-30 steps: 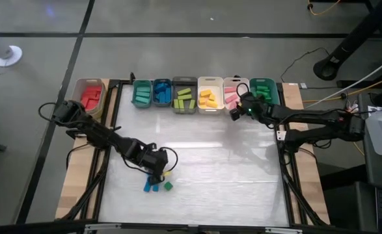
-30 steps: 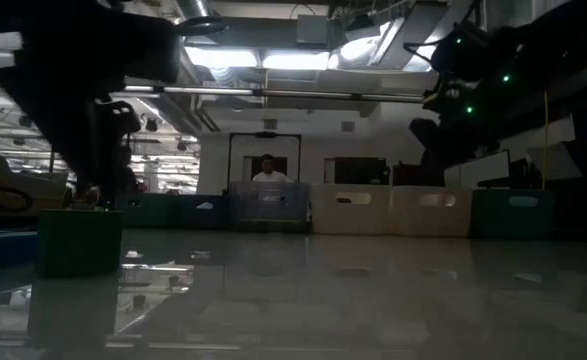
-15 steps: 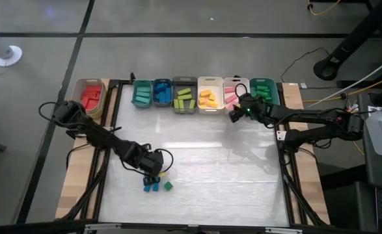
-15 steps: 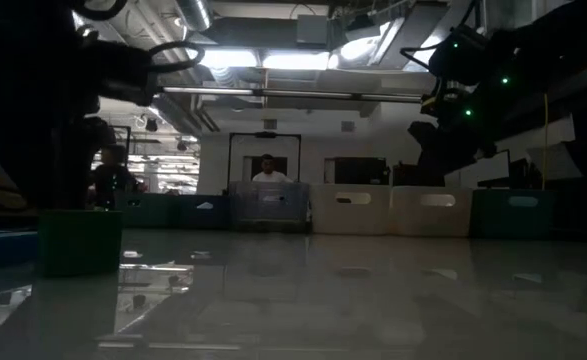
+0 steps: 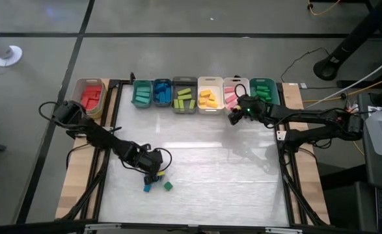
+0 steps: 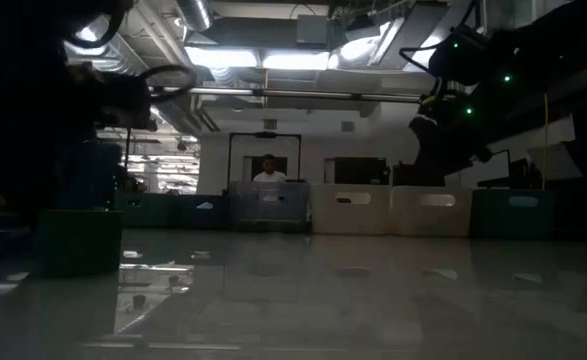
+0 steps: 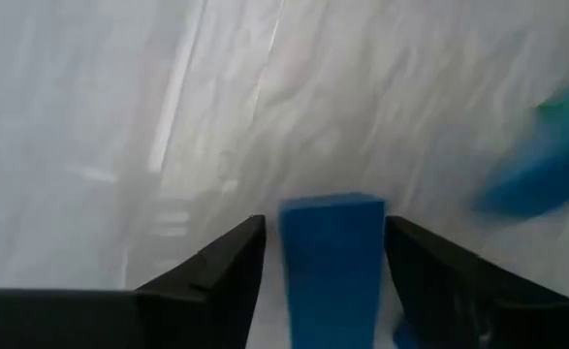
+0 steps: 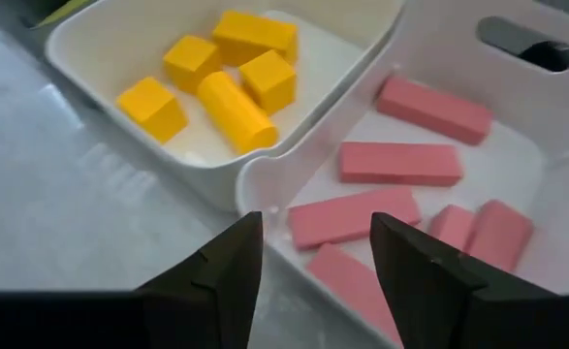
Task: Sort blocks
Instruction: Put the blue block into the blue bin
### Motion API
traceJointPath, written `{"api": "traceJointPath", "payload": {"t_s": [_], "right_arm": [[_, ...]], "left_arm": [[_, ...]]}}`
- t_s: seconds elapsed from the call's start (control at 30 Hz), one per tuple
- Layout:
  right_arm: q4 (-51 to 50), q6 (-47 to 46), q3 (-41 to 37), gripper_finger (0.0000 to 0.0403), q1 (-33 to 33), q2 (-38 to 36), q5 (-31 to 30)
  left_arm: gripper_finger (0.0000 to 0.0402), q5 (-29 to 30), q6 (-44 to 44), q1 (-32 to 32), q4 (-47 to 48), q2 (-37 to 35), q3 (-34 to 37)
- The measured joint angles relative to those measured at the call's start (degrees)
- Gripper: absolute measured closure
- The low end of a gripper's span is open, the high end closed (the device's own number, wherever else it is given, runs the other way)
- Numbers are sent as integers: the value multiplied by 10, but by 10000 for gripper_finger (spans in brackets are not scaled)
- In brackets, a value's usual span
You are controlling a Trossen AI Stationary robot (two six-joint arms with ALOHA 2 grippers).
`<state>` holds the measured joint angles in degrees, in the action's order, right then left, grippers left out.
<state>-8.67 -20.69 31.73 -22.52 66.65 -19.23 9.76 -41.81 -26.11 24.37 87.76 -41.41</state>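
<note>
along the table's far edge (image 5: 197, 140) bins hold sorted blocks: yellow bin (image 8: 265, 58), pink bin (image 8: 458, 145). right gripper (image 8: 308, 257) hovers there, fingers apart. left gripper (image 7: 323, 262), fingers apart, straddles a blue block (image 7: 332, 257) near the front-left.

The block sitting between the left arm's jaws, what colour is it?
Blue. The small solid blue block shows best in the left wrist view.

high: evenly bright | low: dim, backlit — ceiling lights (image 6: 273, 58) glare | left wrist: blurred
</note>
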Motion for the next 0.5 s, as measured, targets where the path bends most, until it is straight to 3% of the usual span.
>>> {"api": "traceJointPath", "payload": {"t_s": [0.23, 0.37, 0.5], "right_arm": [[0, 0, 0, 210, 0, 0, 40], [7, 0, 0, 210, 0, 0, 61], [36, 0, 0, 210, 0, 0, 126]], "left_arm": [[286, 2, 13, 0, 7, -1, -1], [287, 16, 13, 0, 6, -1, -1], [287, 56, 22, 19, 7, -2, -8]]}}
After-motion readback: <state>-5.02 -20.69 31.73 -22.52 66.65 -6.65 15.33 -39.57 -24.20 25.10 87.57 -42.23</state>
